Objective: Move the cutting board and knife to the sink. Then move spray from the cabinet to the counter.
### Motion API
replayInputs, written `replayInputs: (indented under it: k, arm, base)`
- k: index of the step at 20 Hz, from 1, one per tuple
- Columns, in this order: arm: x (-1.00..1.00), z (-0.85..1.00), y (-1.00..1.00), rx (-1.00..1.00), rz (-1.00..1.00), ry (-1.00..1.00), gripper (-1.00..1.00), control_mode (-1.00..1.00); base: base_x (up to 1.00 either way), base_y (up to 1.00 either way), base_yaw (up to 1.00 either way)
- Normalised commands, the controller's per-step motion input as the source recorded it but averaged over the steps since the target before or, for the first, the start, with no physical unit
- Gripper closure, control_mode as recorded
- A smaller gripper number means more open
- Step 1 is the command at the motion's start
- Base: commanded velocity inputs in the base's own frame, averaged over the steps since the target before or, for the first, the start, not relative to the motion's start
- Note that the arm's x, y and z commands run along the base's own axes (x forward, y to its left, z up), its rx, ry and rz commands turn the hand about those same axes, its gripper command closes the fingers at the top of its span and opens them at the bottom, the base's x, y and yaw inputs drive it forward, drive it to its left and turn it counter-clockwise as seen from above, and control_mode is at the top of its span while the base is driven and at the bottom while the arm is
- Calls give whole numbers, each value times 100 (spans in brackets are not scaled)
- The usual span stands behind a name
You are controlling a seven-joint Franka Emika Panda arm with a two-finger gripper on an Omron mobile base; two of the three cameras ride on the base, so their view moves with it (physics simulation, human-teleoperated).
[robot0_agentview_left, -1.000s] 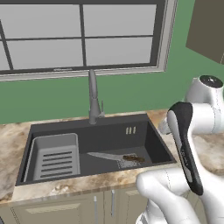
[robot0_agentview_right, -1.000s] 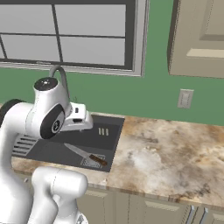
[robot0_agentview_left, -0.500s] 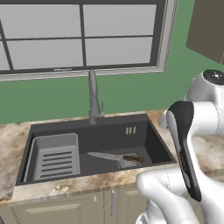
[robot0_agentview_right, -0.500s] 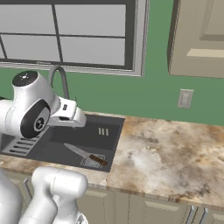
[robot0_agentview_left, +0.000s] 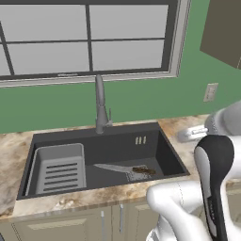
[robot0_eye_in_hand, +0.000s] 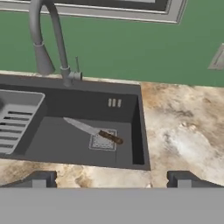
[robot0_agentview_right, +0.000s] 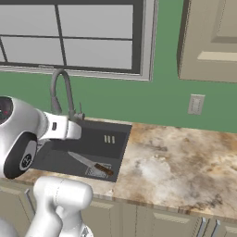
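The knife [robot0_eye_in_hand: 92, 131] lies flat on the floor of the dark grey sink [robot0_eye_in_hand: 135, 94], its brown handle over the square drain and its blade pointing toward the light grey ribbed rack [robot0_agentview_left: 59, 168] at the basin's other end. The gripper [robot0_eye_in_hand: 112, 179] hangs above the counter [robot0_agentview_right: 176, 162] at the sink's front edge, its 2 fingertips [robot0_eye_in_hand: 40, 179] spread wide apart with nothing between them. The tall faucet [robot0_agentview_left: 100, 106] stands behind the basin under the window [robot0_agentview_left: 89, 40].
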Motion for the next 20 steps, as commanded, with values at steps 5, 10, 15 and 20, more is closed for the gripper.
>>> replayInputs:
  k: [5, 10, 15, 20]
  arm:
    - [-29, 51, 23, 0, 0, -17, -100, -100]
    - [-7, 14, 1, 0, 0, -3, -100, 100]
    - [0, 0, 0, 0, 0, 0, -100, 100]
    - [0, 0, 0, 0, 0, 0, -100, 100]
  base:
    - [0, 0, 0]
    - [-59, -6, -2]
    - [-100, -62, -6]
    - [-100, -38, -22]
